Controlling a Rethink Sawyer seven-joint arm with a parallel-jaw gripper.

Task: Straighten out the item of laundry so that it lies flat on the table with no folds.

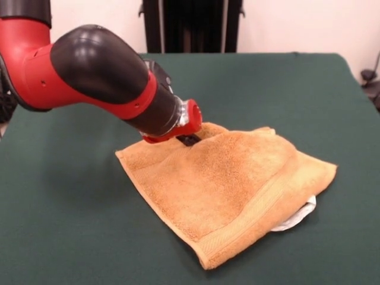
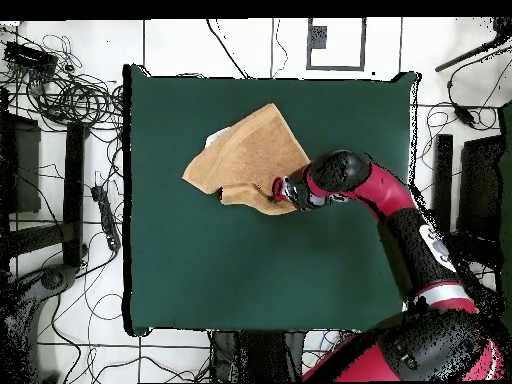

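Towel (image 1: 228,187): orange-tan terry, one item, lying a little right of the middle of the surface (image 1: 71,237) in the front view. It is not flat. One layer is folded over another, giving a rough diamond outline with a woven border band running along the near-right edge. A white label (image 1: 295,218) pokes out from under that near-right edge. The far edge rises slightly where the arm meets it. In the overhead view the towel (image 2: 245,155) sits toward the far side of the surface (image 2: 250,270), with a pale corner showing at its far-left edge.

Surface: dark green cloth, much wider than the towel on all sides.

Arm (image 1: 89,74): red and black, reaching in from the left in the front view and angled downward.

Gripper (image 1: 189,140): at the towel's far edge, touching the cloth. The fingers are partly hidden behind the wrist and the towel, so whether they are released or clenched cannot be told.
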